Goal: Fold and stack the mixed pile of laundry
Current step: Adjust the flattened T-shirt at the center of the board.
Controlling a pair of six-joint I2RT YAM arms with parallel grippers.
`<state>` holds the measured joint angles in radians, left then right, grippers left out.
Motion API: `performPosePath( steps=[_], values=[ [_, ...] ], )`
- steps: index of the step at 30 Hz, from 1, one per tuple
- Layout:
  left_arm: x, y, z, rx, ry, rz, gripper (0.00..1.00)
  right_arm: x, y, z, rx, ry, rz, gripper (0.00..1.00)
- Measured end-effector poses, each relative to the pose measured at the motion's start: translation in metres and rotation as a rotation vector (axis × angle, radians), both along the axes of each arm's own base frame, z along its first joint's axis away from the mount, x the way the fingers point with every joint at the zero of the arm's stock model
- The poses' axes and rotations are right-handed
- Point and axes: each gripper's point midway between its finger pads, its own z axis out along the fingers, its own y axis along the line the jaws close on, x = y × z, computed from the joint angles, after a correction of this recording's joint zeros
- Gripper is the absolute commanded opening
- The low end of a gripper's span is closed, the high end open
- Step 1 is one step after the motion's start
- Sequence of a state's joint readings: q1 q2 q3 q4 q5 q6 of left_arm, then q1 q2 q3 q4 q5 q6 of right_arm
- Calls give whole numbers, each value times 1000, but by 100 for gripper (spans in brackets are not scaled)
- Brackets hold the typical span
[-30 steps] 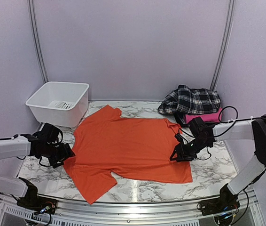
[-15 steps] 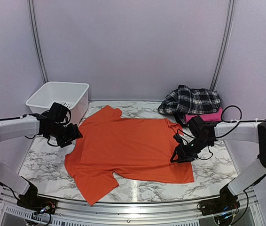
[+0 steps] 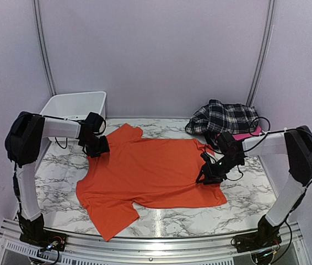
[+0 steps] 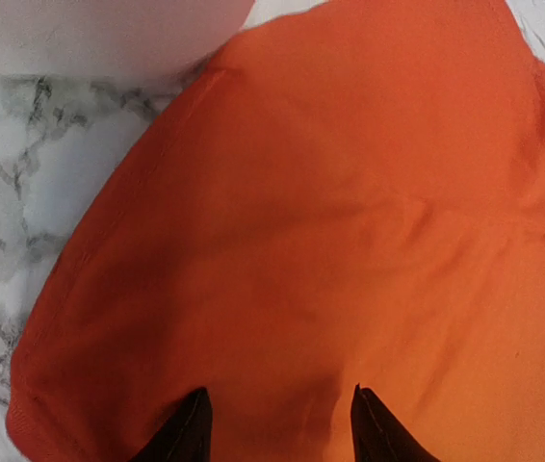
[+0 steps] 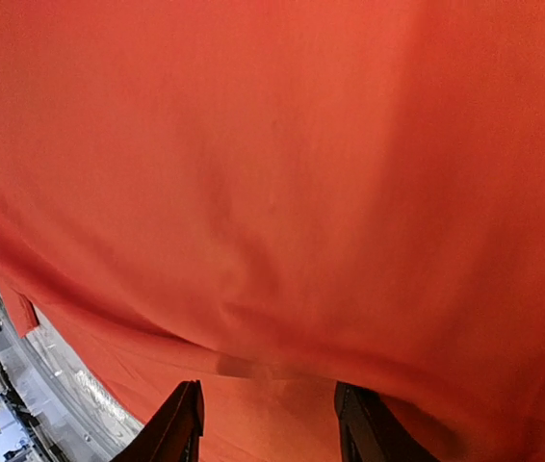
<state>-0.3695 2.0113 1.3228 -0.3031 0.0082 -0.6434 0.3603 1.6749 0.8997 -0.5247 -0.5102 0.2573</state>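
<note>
Left hand [image 3: 97,146]: I read it at the far-left part of the counter [image 3: 244,205], set low on the far-left edge of the orange t-shirt [image 3: 150,171], just beside the near wall of the white bin [image 3: 70,105].
Left hand state: in the left wrist view both dark fingertips [image 4: 191,435] stand apart. Orange cloth lies flat beneath and between them, with no fold pinched. I log the jaws as parted and holding nothing.
Right hand [image 3: 206,175]: I read it at the right side of the counter, down on the right edge of the orange t-shirt, with its arm reaching in from the right.
Right hand state: in the right wrist view the two fingertips [image 5: 181,428] are spread, with smooth orange cloth filling the gap and the frame beyond. I log parted jaws, with nothing gripped.
Orange t-shirt: spread flat across the middle of the counter. One sleeve points to the far left and the other to the near left. The straight edge lies to the right.
Plaid shirt [image 3: 225,117]: bunched in a heap at the far-right corner, well apart from both hands, and lying on top of the pink garment [image 3: 245,136].
Pink garment: folded, with only its near edge showing under the plaid shirt.
White bin: at the far-left corner, against the wall.
</note>
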Motion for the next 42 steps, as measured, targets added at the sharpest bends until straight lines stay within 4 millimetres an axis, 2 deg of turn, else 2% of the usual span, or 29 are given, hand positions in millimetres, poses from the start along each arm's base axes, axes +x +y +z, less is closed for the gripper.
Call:
performPosePath(
  steps=[4,9,11,13,16,18,20,22,24,26,29,31,33,34,38,42],
  values=[
    [34,-2,0,27,-14,0,53,27,8,1,12,-27,5,49],
    [42,-11,3,58,9,-56,64,38,9,7,-5,-55,16,51],
    [40,-10,6,64,12,-71,68,36,6,17,-12,-71,16,52],
    [34,-8,13,73,7,-92,69,32,2,38,-7,-114,14,52],
    [7,-3,43,74,-28,-125,69,21,-3,73,21,-204,8,50],
    [-16,0,63,66,-50,-140,68,11,-6,80,33,-229,5,48],
    [-39,-2,80,60,-81,-167,66,-4,-11,67,26,-189,-3,46],
    [-57,-9,85,52,-98,-200,63,-18,-15,45,8,-120,-10,45],
    [-75,-19,76,47,-80,-241,62,-28,-19,27,-12,-58,-19,45],
    [-94,-28,54,56,-30,-278,60,-35,-22,14,-28,-13,-27,45],
    [-116,-32,23,76,53,-305,58,-40,-25,5,-40,9,-39,45],
    [-122,-30,7,90,92,-300,57,-42,-26,1,-41,14,-46,45],
    [-119,-27,-5,114,112,-287,56,-42,-25,0,-36,12,-54,45],
    [-114,-28,-4,116,102,-281,56,-41,-25,0,-30,8,-56,45],
    [-79,-35,-4,122,58,-243,56,-37,-20,-1,-4,8,-64,45],
    [-43,-31,-3,117,14,-187,59,-36,-17,-1,11,10,-59,44]
  ],
)
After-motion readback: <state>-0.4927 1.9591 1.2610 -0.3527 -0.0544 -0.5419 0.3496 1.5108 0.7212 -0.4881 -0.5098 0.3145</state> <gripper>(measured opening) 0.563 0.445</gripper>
